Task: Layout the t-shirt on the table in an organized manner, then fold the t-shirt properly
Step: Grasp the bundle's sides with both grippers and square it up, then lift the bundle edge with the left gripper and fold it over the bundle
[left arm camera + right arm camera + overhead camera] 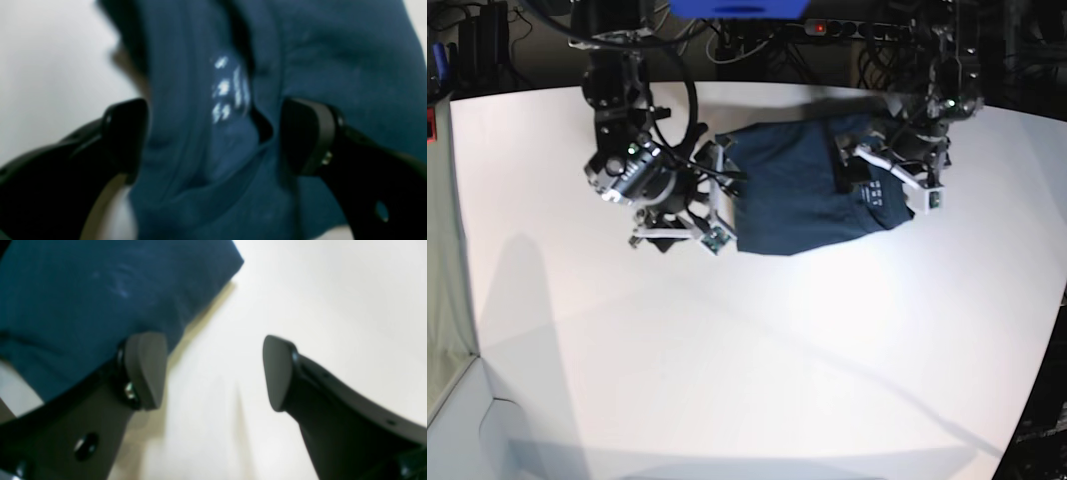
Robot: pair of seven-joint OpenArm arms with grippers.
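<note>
Now the dark navy-blue cloth t-shirt lies folded compact on the smooth white table. Left gripper gapes around the collar, right gripper spread beside the edge. Risk: a finger snagging cloth, undoing the fold.

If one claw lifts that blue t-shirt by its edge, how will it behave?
Probably floppy: the t-shirt lies in soft folds and creases, so lifted cloth would likely droop and unfold. It looks light, thin fabric. On the smooth white table it may slide and bunch when pushed rather than move as one piece.
</note>
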